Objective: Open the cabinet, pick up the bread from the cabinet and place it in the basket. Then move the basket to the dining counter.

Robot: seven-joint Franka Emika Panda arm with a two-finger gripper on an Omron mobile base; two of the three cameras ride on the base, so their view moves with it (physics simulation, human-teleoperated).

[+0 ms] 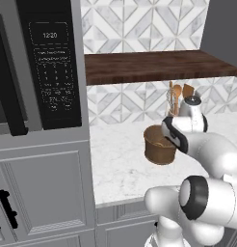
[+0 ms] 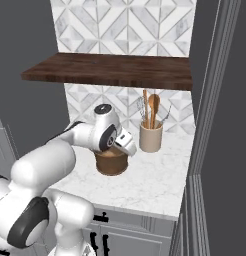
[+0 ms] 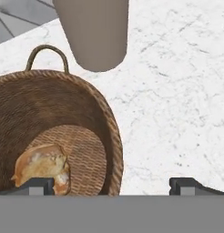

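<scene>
The brown woven basket [image 1: 158,147] [image 2: 111,163] stands on the marble worktop, its thin looped handle standing out from the rim. In the hand view the bread [image 3: 41,166], a golden-brown roll, lies on the woven bottom of the basket [image 3: 109,132]. My gripper [image 3: 114,184] hangs just above the basket's rim, open, with the fingertips [image 3: 41,185] wide apart and nothing between them. One tip is over the basket's inside, the other over the worktop beside it. The hand [image 1: 174,134] [image 2: 123,142] covers part of the basket in both base views. The dining counter is out of view.
A cream crock of wooden spoons [image 2: 151,136] [image 3: 93,32] stands close behind the basket. A dark wooden shelf [image 1: 159,65] hangs over the worktop. A tall grey unit with a black oven panel [image 1: 53,62] bounds the left, and a grey panel [image 2: 215,125] bounds the right.
</scene>
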